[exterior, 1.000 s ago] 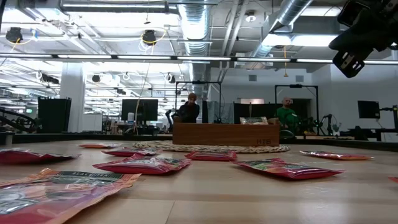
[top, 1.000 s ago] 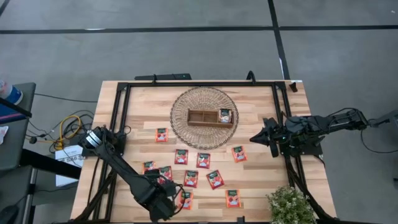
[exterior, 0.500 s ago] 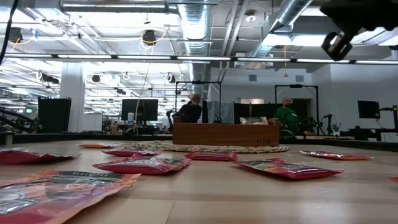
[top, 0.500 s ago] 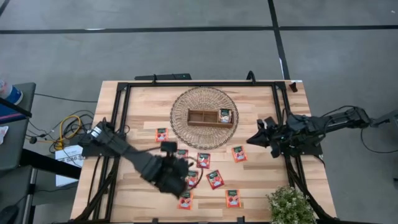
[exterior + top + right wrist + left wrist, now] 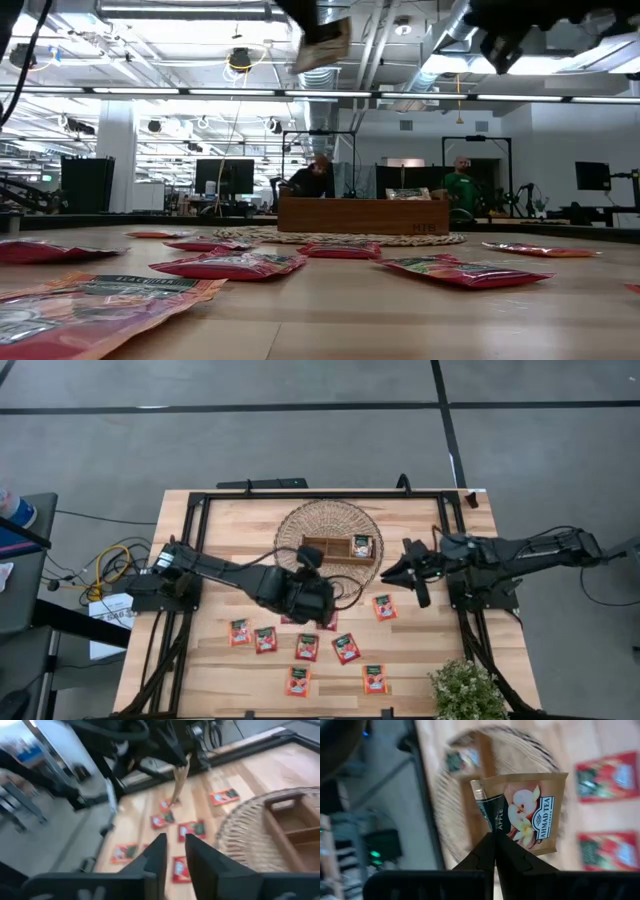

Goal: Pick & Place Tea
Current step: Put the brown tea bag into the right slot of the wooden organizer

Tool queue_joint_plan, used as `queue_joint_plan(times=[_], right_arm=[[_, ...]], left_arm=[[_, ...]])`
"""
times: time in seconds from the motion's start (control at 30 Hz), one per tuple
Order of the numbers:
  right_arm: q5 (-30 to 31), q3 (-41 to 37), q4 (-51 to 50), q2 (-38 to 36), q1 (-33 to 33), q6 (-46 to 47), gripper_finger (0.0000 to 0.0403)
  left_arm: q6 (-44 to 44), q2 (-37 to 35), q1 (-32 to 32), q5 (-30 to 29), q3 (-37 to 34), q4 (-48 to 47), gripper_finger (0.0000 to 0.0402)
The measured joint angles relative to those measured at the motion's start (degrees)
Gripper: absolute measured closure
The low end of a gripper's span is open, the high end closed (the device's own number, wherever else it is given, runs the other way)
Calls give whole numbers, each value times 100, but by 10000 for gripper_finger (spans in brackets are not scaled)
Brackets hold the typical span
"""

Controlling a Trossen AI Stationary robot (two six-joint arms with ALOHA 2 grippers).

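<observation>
We've got a beige tea sachet (image 5: 527, 812) pinched in the left fingers (image 5: 494, 851), mid-carry near the wooden tray (image 5: 338, 548). Next we'd guess: pass it to the right fingers and let go. Right fingers (image 5: 172, 851) sit slightly parted and empty, just right of the tray.

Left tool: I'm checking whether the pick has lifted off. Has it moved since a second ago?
Yes. The left tool went from the table's front edge up toward the wooden tray.

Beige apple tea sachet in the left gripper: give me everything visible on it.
The beige apple tea sachet is a flat, roughly square packet printed with apple pictures and a dark label band. It hangs in the air, pinched at one edge by the shut left gripper, above the round woven wicker mat. Nothing else touches it.
</observation>
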Motion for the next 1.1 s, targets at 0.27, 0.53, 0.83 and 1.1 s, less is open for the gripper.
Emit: queue_joint_plan(times=[0.27,0.53,0.83,1.1], right_arm=[[-125,728,-285,844,-604,-658,278],[-493,1186,-119,1569,-945,-670,208],[-440,1651,98,2381,-1102,-851,188],[-506,1900,116,2722,-1229,-948,203]], left_arm=[[950,0,252,-459,0,749,401],[1013,2,424,-521,0,800,401],[1008,4,568,-521,0,988,401],[856,4,624,-493,0,966,401]])
